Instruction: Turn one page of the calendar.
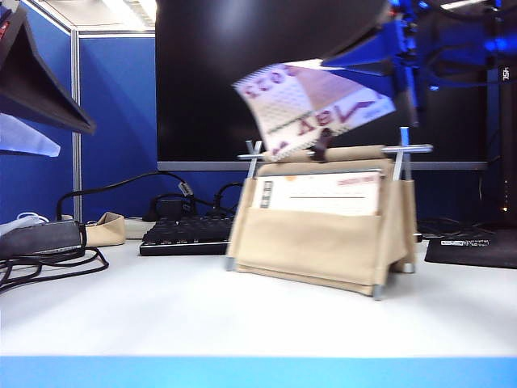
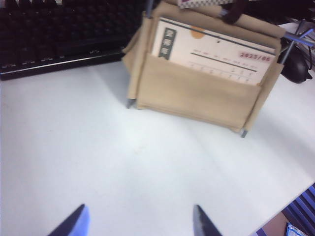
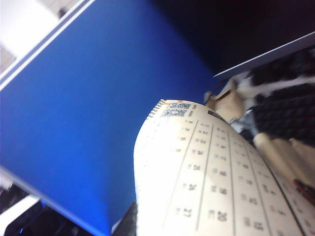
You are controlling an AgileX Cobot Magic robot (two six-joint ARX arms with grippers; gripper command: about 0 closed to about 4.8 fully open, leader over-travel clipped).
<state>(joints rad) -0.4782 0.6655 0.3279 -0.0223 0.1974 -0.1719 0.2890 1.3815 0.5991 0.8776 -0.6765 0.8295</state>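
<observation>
Beige canvas stand, exterior view: the calendar [image 1: 323, 234] stands on the white table [image 1: 161, 315], at about 3 o'clock from the black keyboard [image 1: 184, 234].
Page, exterior view: the page [image 1: 311, 105] is lifted off the front stack and curls above the top rod, at 12 o'clock from the stand, its purple-printed back facing the camera.
Right gripper, exterior view: the blue right gripper [image 1: 386, 50] sits at the page's upper right corner, about 1 o'clock from the stand; it looks pinched shut on that corner, though a dark blur covers most of it.
Left wrist view: the left gripper [image 2: 139, 222] hangs over bare table with its fingers spread wide, holding nothing, the calendar well apart at 12 to 1 o'clock.
Next sheet, left wrist view: the front sheet [image 2: 216, 56] in the pocket appears to read "2023/06", so the May sheet has already left the front.
Right wrist view: the page fills the lower half, bowed, its date grid towards the lens; the fingers themselves are hidden under it.
Done: page gripped, raised and swung up past the rod.
Left: carry it over to the back of the stand and let go.
</observation>
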